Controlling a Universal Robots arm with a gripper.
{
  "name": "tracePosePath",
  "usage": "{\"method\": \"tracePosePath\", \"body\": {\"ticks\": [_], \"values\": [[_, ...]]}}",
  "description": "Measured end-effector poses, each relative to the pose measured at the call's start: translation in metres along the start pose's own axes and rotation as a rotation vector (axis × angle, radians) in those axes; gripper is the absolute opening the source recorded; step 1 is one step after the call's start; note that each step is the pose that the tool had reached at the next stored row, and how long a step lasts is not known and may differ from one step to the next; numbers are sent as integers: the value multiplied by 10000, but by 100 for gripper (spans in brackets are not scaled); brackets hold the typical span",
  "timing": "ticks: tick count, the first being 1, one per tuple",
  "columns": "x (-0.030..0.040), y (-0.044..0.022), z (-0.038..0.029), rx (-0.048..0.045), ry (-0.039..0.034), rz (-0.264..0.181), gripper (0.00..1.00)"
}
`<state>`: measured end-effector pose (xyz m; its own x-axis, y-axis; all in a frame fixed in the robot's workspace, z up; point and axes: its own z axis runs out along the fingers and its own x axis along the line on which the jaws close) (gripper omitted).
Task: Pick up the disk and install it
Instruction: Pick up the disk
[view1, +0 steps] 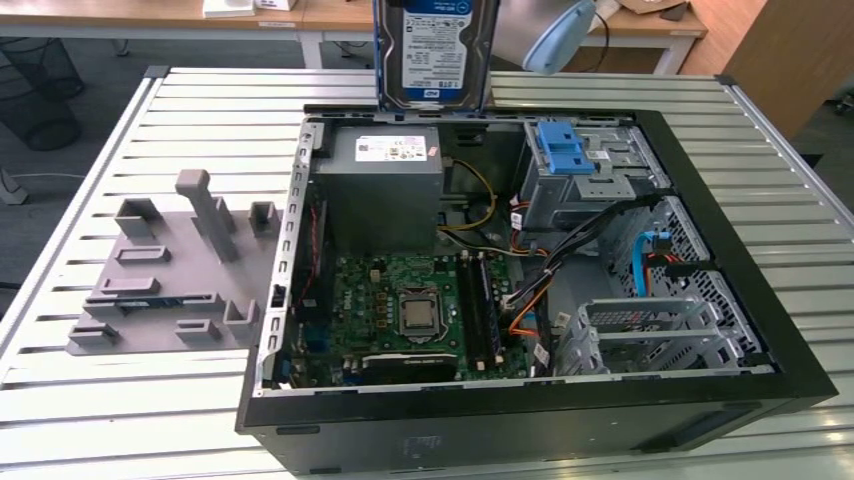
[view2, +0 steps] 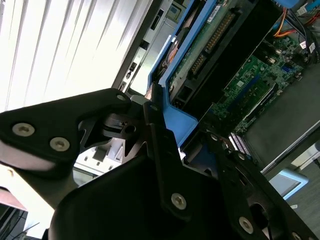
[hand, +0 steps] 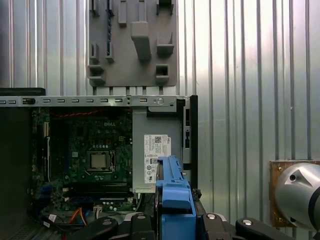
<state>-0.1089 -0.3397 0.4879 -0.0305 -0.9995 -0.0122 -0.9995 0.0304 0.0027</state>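
**Disk Held High Over the Open Case**

Nearest the lens in the second wrist view: black fingers (view2: 156, 145) of the gripper (view2: 182, 132), pinching the blue frame of the disk (view2: 210, 35) from both sides. Held upright, touching nothing else, above the rim of the computer case (view1: 747, 390). Roughly under the hand, the grey power box (view1: 380, 180). Lower and off to one side, the drive bay (view1: 587, 175) with its blue latch (view1: 563, 145). Farthest out on the table (view1: 80, 400), a grey holder (view1: 174, 270), well apart.

Likely trouble:
- A hold on thin plastic only, so a tilt or slip if knocked.
- Loose cables (view1: 561, 260) beside the bay, easy to snag.
- A jam if brought in crooked.

Flat and rectangular, grey metal, white-and-blue label (view1: 434, 40) facing the exterior camera, green circuit board on the back.
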Motion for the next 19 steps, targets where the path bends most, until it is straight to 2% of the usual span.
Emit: {"method": "tracePosePath", "body": {"ticks": [19], "values": [[108, -3, -1, 0, 0, 0, 36]]}}
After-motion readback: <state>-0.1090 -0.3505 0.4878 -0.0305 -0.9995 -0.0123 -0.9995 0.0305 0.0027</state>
